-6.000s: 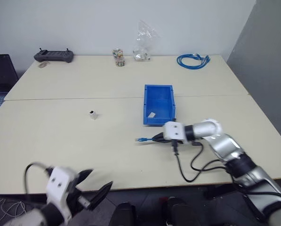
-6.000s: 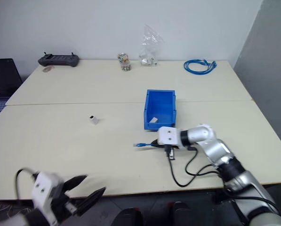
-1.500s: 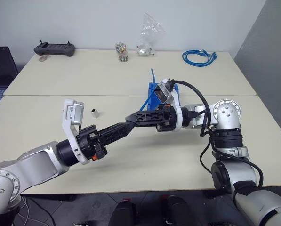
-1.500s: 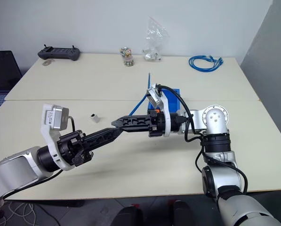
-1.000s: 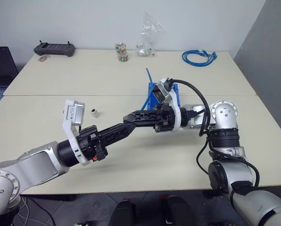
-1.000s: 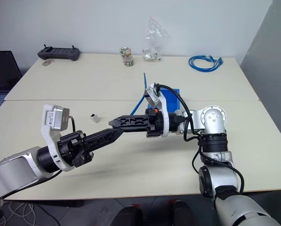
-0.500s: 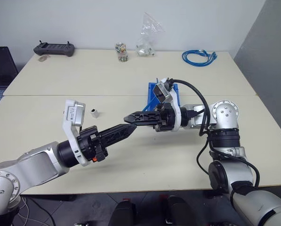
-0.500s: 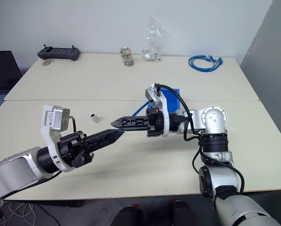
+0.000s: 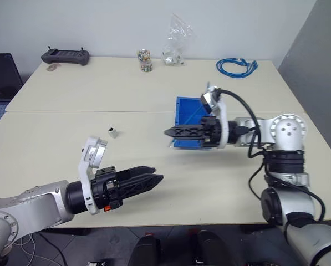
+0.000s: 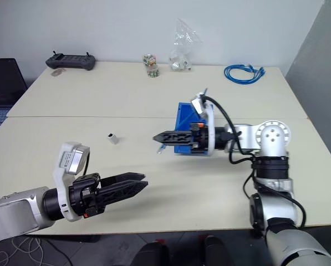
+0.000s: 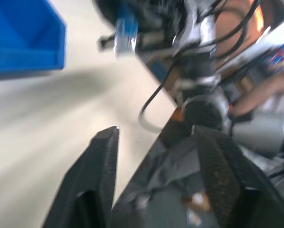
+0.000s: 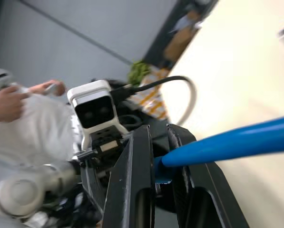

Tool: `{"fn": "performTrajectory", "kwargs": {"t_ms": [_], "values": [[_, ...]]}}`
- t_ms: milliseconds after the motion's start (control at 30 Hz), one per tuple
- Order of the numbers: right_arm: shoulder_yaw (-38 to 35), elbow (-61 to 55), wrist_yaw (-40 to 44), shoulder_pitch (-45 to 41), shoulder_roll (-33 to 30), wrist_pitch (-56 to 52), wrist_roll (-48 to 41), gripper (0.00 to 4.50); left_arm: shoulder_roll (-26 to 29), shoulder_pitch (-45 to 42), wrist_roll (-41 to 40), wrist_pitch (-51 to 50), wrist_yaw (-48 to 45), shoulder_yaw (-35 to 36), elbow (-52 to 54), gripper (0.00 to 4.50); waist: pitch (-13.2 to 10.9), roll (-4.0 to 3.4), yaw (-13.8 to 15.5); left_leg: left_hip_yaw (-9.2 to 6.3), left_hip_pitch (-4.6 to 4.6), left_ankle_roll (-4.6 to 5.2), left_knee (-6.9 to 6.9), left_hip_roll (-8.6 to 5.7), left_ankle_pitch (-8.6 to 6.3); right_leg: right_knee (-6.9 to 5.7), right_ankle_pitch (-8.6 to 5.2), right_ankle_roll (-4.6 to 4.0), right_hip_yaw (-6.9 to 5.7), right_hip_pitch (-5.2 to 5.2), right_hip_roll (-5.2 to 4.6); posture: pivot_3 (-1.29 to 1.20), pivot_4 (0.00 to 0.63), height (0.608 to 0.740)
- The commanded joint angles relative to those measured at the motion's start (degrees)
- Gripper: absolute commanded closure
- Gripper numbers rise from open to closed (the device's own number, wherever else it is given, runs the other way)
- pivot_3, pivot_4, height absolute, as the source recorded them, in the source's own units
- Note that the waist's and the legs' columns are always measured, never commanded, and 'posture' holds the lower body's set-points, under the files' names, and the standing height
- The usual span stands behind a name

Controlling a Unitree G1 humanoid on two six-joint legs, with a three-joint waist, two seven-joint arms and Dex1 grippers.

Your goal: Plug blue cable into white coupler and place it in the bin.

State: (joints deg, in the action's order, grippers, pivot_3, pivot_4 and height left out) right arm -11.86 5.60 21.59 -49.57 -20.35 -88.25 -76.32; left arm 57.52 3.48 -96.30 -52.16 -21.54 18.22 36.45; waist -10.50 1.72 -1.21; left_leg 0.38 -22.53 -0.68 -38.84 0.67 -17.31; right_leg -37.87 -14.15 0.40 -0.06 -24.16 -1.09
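My right gripper (image 9: 167, 132) points left, just in front of the blue bin (image 9: 187, 105). It is shut on the blue cable (image 12: 237, 139), which runs out between its fingers in the right wrist view. The white coupler (image 9: 112, 132) stands alone on the table, left of the bin. My left gripper (image 9: 158, 173) hovers well above the near part of the table with its fingers (image 11: 103, 156) apart and nothing between them. It is well short of both the coupler and the right gripper.
At the table's far edge lie a coiled bundle of blue cables (image 9: 236, 66), a clear plastic bag (image 9: 173, 41), a small jar (image 9: 144, 60) and a black controller (image 9: 64, 55). A person's hand (image 12: 8, 102) appears in the right wrist view.
The two grippers, which met tip to tip, have parted. My left gripper has dropped back toward me and opened. The right gripper has carried the cable to the right, toward the bin.
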Motion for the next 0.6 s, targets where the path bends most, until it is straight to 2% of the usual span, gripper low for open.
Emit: {"fn": "performTrajectory", "kwargs": {"t_ms": [33, 133, 200, 267, 333, 433, 533, 600], "values": [[-3.96, -10.49, 1.31, 5.83, -7.74, 2.12, 1.12, 4.13, 0.77, -5.96, 24.15, 6.29, -9.46, -8.87, -5.45, 0.87, -0.08, -0.13, 0.28, -0.04, -0.02, 0.00, 0.00, -0.03, 0.00, 0.02, -0.02, 0.02, -0.08, 0.00, 0.06, 0.00, 0.150, 0.740], [-6.91, -19.51, 0.60, 12.52, -13.03, 3.68, 0.37, 4.13, -1.91, -11.66, 44.34, 14.29, -9.77, -18.84, -11.89, 0.27, -0.12, -0.35, 0.73, -0.12, -0.09, 0.00, 0.00, -0.10, 0.01, 0.02, -0.04, 0.05, -0.19, 0.00, 0.14, 0.00, 0.150, 0.740], [-9.70, -24.11, -1.06, 16.46, -15.32, 4.70, -2.10, 4.13, -4.85, -13.75, 54.51, 18.77, -6.44, -21.96, -16.54, 0.27, -0.11, -0.37, 0.66, -0.07, -0.11, 0.00, 0.02, -0.03, 0.00, 0.04, -0.03, 0.03, -0.17, -0.03, 0.17, 0.00, 0.150, 0.740], [-12.54, -28.38, -3.36, 20.24, -17.18, 6.10, -5.26, 4.13, -9.24, -15.46, 62.00, 20.50, 1.25, -22.02, -21.26, 0.27, -0.11, -0.37, 0.60, -0.06, -0.14, 0.00, 0.02, 0.04, 0.00, 0.08, -0.03, 0.02, -0.06, -0.04, 0.04, 0.00, 0.150, 0.740], [-14.60, -32.62, -6.81, 23.19, -19.14, 8.64, -9.26, 4.13, -16.01, -16.38, 69.27, 20.18, 13.30, -20.97, -24.68, 0.27, -0.12, -0.36, 0.40, -0.10, -0.21, 0.01, 0.00, 0.13, 0.00, 0.11, -0.02, 0.02, -0.07, -0.09, 0.00, 0.00, 0.150, 0.740], [-14.25, -34.16, -9.79, 24.39, -21.31, 11.72, -12.53, 4.13, -23.95, -17.32, 75.24, 18.64, 23.36, -19.94, -26.62, 0.27, -0.13, -0.31, 0.44, -0.19, -0.26, 0.02, -0.01, 0.09, -0.01, 0.10, -0.02, 0.02, -0.15, -0.07, -0.11, 0.00, 0.150, 0.740], [-12.59, -33.14, -12.03, 23.86, -23.47, 14.44, -14.57, 4.13, -37.91, -21.07, 79.16, 17.74, 36.51, -18.71, -32.60, 0.27, -0.12, -0.30, 1.09, -0.23, -0.28, 0.02, -0.10, 0.02, 0.00, 0.10, 0.04, 0.11, -0.22, -0.01, -0.20, 0.00, 0.150, 0.740], [-11.51, -32.23, -12.84, 23.42, -24.81, 15.81, -15.54, 4.13, -44.21, -23.90, 81.80, 18.55, 41.25, -17.78, -36.99, 0.27, -0.06, -0.21, 1.81, -0.27, -0.30, 0.12, -0.17, -0.07, 0.06, 0.13, 0.12, 0.25, -0.28, 0.07, -0.25, 0.00, 0.150, 0.740]]}}
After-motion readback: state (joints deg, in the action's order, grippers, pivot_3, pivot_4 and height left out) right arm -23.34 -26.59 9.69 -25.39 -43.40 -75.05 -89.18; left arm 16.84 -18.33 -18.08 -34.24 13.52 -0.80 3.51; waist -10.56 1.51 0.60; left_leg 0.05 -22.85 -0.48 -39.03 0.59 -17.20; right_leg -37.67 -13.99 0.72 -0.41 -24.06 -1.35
